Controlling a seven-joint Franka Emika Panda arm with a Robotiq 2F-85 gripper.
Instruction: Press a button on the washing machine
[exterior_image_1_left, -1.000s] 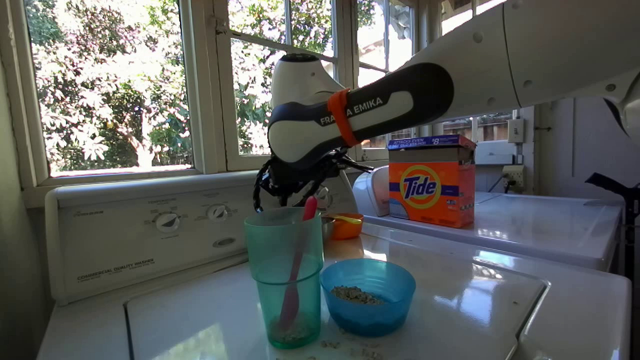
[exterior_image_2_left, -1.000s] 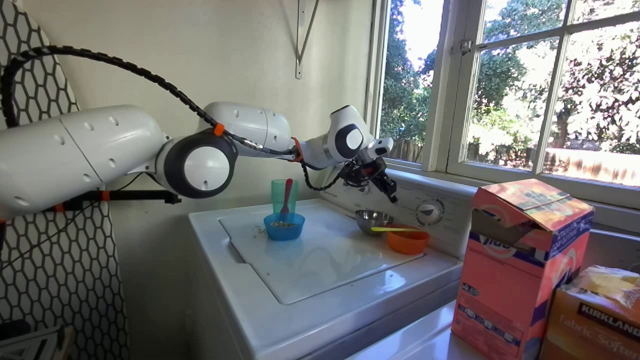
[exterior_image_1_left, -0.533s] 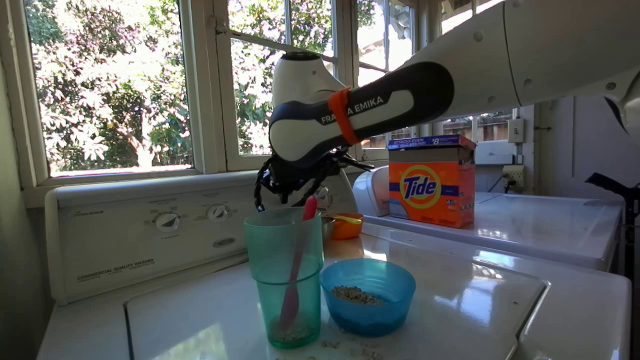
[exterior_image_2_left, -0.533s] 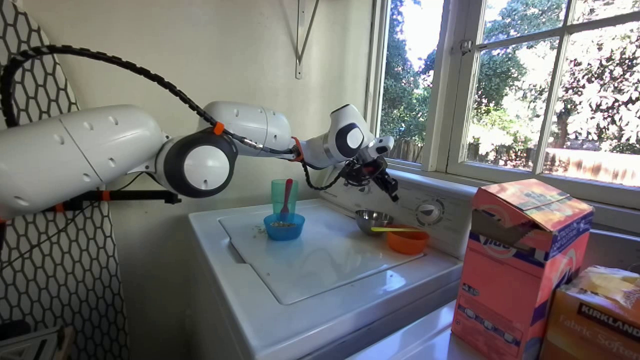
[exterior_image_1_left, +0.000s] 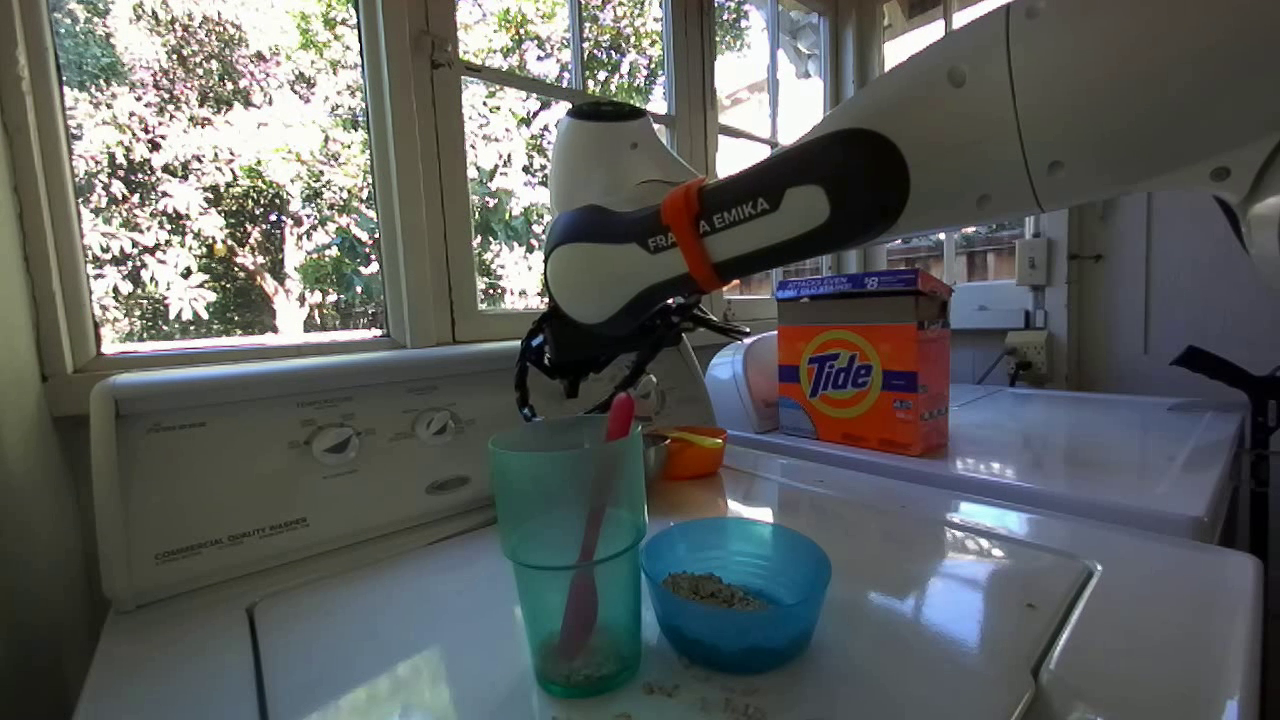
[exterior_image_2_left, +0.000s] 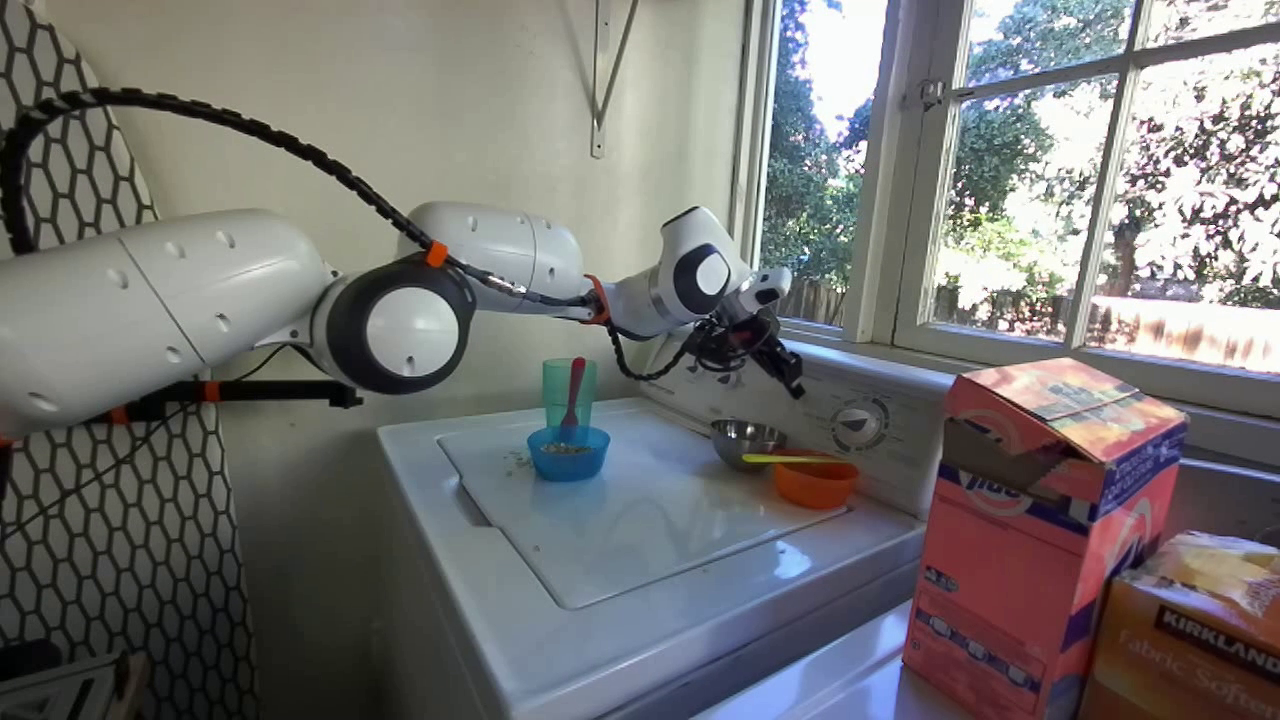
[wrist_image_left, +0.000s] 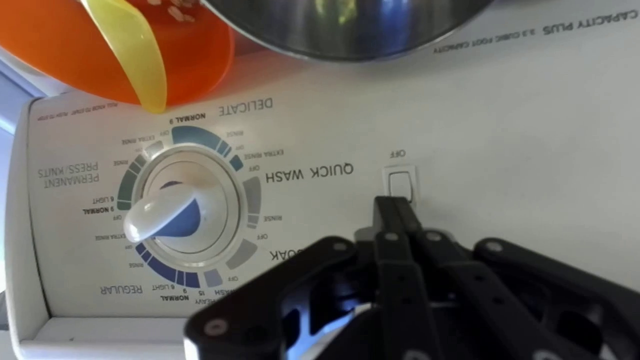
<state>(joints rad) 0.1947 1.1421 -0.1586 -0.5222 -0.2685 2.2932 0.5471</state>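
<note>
Since pressing probably wants one firm tip, the empty gripper (wrist_image_left: 392, 201), fully closed, aims at the button (wrist_image_left: 400, 184) on the washing machine (exterior_image_2_left: 650, 540).

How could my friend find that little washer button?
Find the washing machine, then its back panel. In the wrist view, the button lies right of the big dial, just past the shut gripper. Unlike the round dial, it's small and rectangular, with OFF beside it.

I have my gripper (exterior_image_2_left: 797, 389) tilted down in front of the back panel (exterior_image_2_left: 910, 452) of the washing machine (exterior_image_2_left: 645, 535), higher than the metal bowl (exterior_image_2_left: 738, 445) and the orange bowl (exterior_image_2_left: 815, 487), side by side.
</note>
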